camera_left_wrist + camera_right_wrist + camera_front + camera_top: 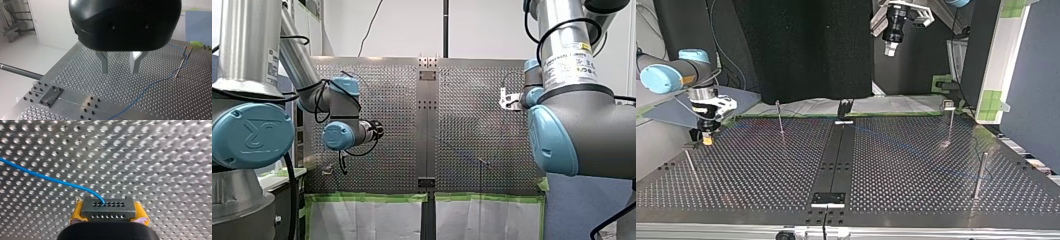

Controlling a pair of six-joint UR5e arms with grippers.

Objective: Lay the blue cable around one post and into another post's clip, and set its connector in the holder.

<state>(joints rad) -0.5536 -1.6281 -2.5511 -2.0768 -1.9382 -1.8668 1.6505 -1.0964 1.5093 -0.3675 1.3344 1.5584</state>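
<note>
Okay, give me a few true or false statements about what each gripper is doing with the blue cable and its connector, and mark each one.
1. My right gripper clamps the grey perforated metal connector block between its yellow pads. True.
2. My left gripper grips the thin blue cable. False: its metal jaws stand open and empty above the silver perforated table.
3. The blue cable runs out of the connector block. True.
4. The connector block lies loose on the table. False: my right gripper holds it.

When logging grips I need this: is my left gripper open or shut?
Open: in the left wrist view the left gripper holds nothing; its metal fingers stand apart, the perforated table showing between them.
</note>
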